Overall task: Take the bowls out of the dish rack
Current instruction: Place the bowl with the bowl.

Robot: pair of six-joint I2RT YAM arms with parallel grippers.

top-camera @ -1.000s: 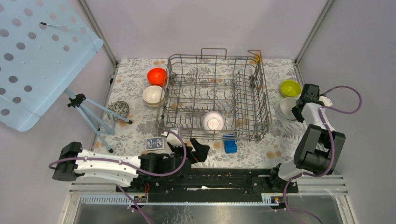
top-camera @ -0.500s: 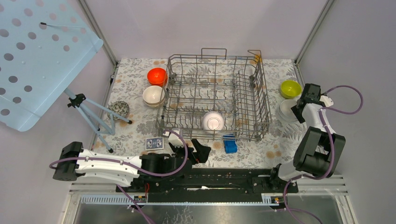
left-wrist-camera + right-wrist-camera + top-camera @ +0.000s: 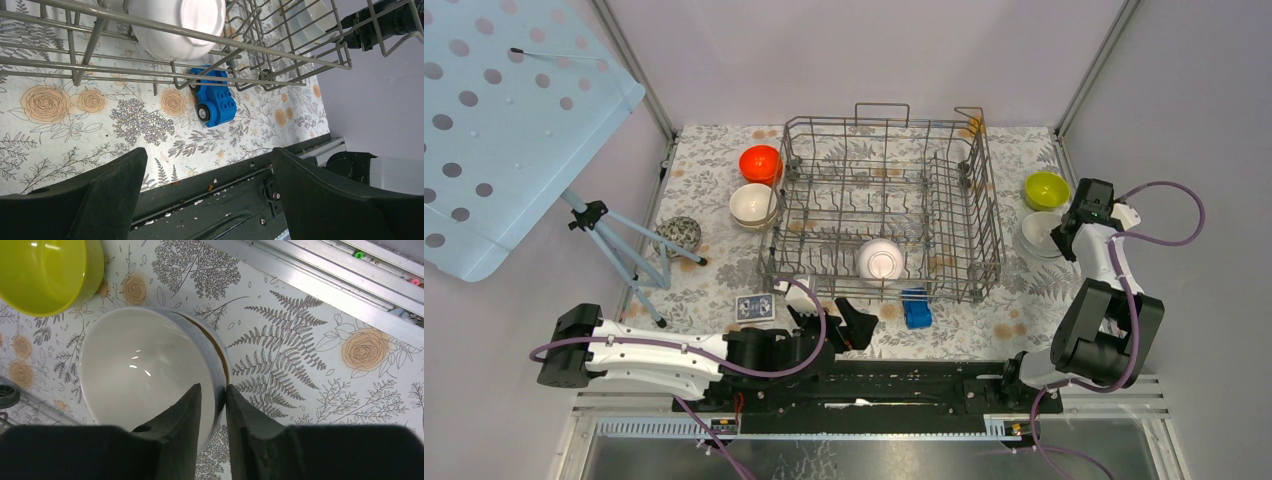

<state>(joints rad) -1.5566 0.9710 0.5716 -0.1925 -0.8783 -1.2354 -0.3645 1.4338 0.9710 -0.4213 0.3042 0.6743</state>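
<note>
The grey wire dish rack [image 3: 986,205] stands mid-table with one white bowl [image 3: 879,260] on its side near the front; the left wrist view shows that bowl [image 3: 175,25] through the wires. An orange-red bowl [image 3: 760,162] and a beige bowl [image 3: 752,203] sit left of the rack. At its right are a yellow-green bowl [image 3: 1045,188] and a white bowl [image 3: 1036,232]. My right gripper [image 3: 214,386] straddles this white bowl's [image 3: 145,375] rim, a small gap at the inner finger. The bowl rests on another dish. My left gripper [image 3: 209,152] is wide open at the table's near edge.
A blue toy car [image 3: 915,308] lies against the rack's front [image 3: 215,97]. A speckled ball [image 3: 680,233], a tripod [image 3: 619,250] and a small card box [image 3: 754,306] are at the left. A perforated blue panel [image 3: 504,120] overhangs the far left corner.
My right gripper has risen slightly while staying at the white bowl's rim. The left arm has not moved.
</note>
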